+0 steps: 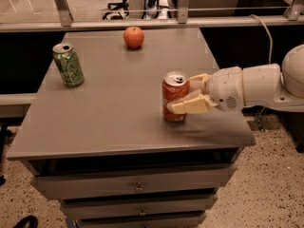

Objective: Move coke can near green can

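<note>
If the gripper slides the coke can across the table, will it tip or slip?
Probably tippy: the coke can stands upright, tall and narrow. Its smooth metal wall may slip or dent, though the gripper clasps it at mid-height, which should steady it.

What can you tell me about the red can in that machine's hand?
The red aluminium coke can has a silver top and stands upright near the right front of the grey table. The robot's cream gripper reaches in from the right, its fingers closed on the can's sides, one crossing the front low down. Whether the base touches the tabletop is unclear.
</note>
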Robot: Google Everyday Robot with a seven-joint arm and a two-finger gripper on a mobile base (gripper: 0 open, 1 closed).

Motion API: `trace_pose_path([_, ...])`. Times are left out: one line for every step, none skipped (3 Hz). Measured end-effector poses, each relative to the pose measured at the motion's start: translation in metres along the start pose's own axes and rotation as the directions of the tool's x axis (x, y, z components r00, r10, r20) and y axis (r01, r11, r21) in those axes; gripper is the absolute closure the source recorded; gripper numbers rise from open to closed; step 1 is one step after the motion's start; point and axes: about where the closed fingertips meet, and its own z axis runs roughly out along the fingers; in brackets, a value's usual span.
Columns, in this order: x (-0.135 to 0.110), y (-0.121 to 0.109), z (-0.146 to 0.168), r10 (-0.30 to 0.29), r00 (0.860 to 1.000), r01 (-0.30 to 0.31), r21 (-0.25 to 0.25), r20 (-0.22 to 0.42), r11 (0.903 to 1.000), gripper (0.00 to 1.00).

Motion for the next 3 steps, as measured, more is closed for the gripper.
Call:
trace_pose_path([-0.007,0.005,-0.007,-0.014,1.0,0.014,0.026,0.009,0.9996,1.0])
trace_pose_path([-0.026,-0.019,0.011,-0.039,0.997,0.034,0.072,0.068,0.9968,1.0])
trace_pose_path([-0.044,-0.058,0.042,-0.073,0.99,0.063,0.084,0.119,0.9945,1.0])
